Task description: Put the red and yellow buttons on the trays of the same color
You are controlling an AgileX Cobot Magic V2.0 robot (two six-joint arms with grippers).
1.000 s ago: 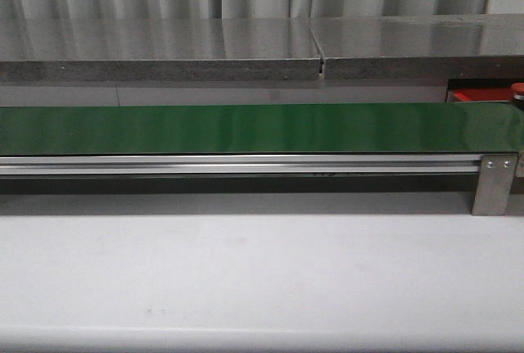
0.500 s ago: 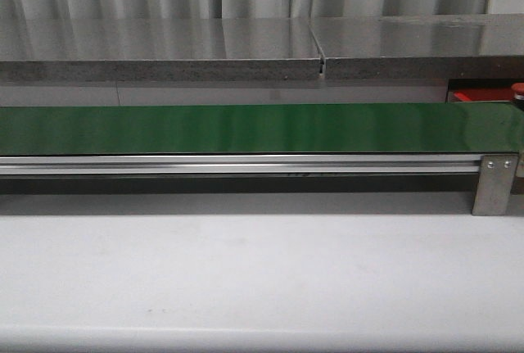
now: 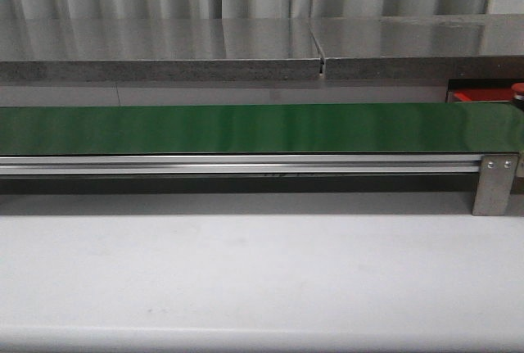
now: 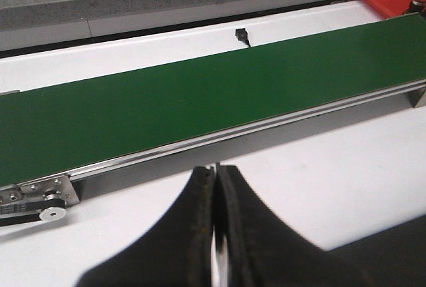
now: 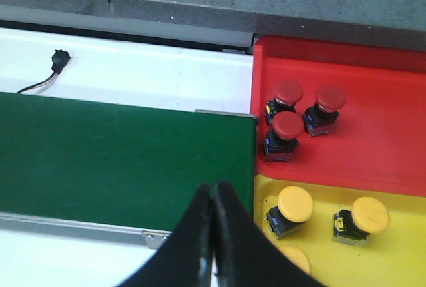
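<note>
Both tools, left tool (image 4: 214, 177) and right tool (image 5: 212, 194), pressed together above the green belt (image 3: 246, 128); no readable writing.

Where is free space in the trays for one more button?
Red tray: bare right of its three red buttons. Yellow tray: buttons fill what shows; bare only at its right edge. The belt is bare.

Left gripper (image 4: 214, 175) and right gripper (image 5: 213, 194) both have fingers pressed together.
</note>
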